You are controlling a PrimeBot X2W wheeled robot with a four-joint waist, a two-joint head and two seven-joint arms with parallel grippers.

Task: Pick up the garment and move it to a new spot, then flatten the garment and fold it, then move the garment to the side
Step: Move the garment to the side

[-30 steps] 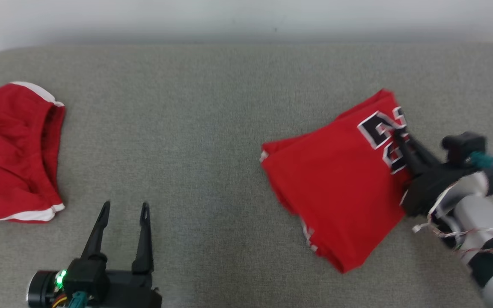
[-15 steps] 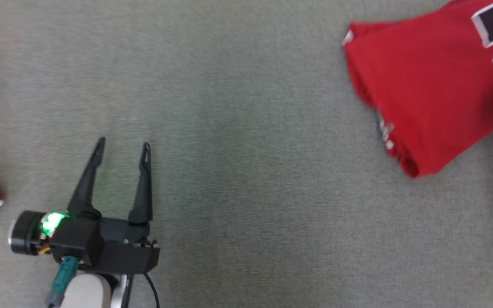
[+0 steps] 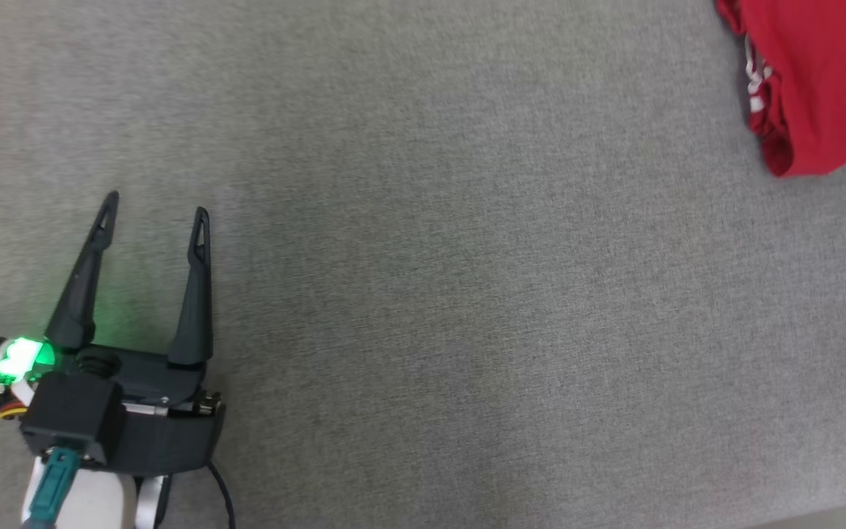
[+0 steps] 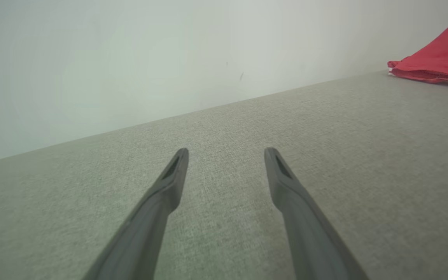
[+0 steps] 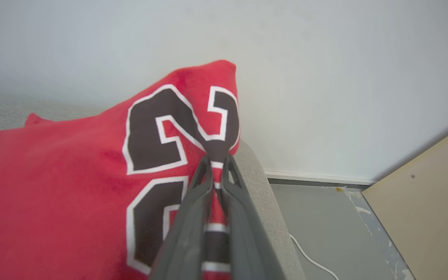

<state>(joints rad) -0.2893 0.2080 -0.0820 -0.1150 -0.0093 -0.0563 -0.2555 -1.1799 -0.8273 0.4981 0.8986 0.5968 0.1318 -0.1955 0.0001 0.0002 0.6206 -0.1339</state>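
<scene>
- Two pincers. The left gripper (image 3: 156,206) sits in the head view's lower left, its two dark fingers spread wide above bare cloth and holding nothing. It is also in the left wrist view (image 4: 227,151).
- The right gripper (image 5: 217,157), at the right wrist view's bottom centre, has its fingers pressed together, pinching the garment's edge beside the numerals.
- One grey fabric surface (image 3: 467,257) runs under everything.
- One red garment (image 3: 819,88) lies in the head view's upper right corner. In the right wrist view's lower left (image 5: 53,194) it shows two black numerals edged in white.
- One white cable (image 5: 309,256) lies on the floor, lower right.
</scene>
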